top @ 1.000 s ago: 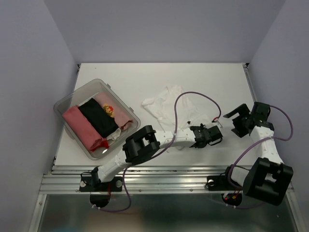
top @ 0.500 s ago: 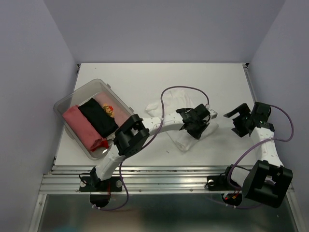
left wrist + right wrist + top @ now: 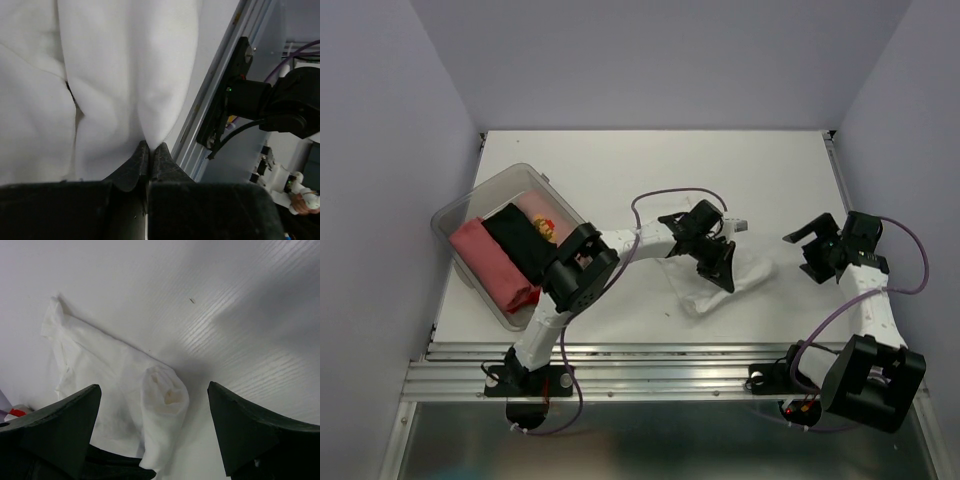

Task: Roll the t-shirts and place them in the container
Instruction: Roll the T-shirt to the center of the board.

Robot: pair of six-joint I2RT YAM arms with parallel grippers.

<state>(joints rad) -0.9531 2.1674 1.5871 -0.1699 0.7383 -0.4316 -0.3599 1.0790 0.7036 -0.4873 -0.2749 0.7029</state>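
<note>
The white t-shirt [image 3: 748, 272] lies bunched on the table right of centre, and its near end is curled into a loose roll [image 3: 165, 390]. My left gripper [image 3: 722, 272] is over it, shut on a fold of the white cloth [image 3: 150, 135]. My right gripper [image 3: 817, 250] is open and empty, hovering just right of the shirt, and its wrist view looks down on the rolled end between its fingers [image 3: 55, 430]. The salmon-pink shirt [image 3: 485, 262], the black shirt [image 3: 520, 245] and the red/yellow-print shirt [image 3: 545, 226] lie folded in the tub.
The clear plastic tub [image 3: 455, 208] stands at the left of the table. A metal rail [image 3: 650, 360] runs along the near edge. The left arm's elbow [image 3: 575, 275] and purple cable [image 3: 665, 195] hang over the table's middle. The right arm's base [image 3: 272, 102] shows in the left wrist view.
My left gripper has risen a little and turned over the white shirt, pulling cloth with it. The shirt has gone from spread out to bunched and partly rolled. The right gripper has barely moved.
</note>
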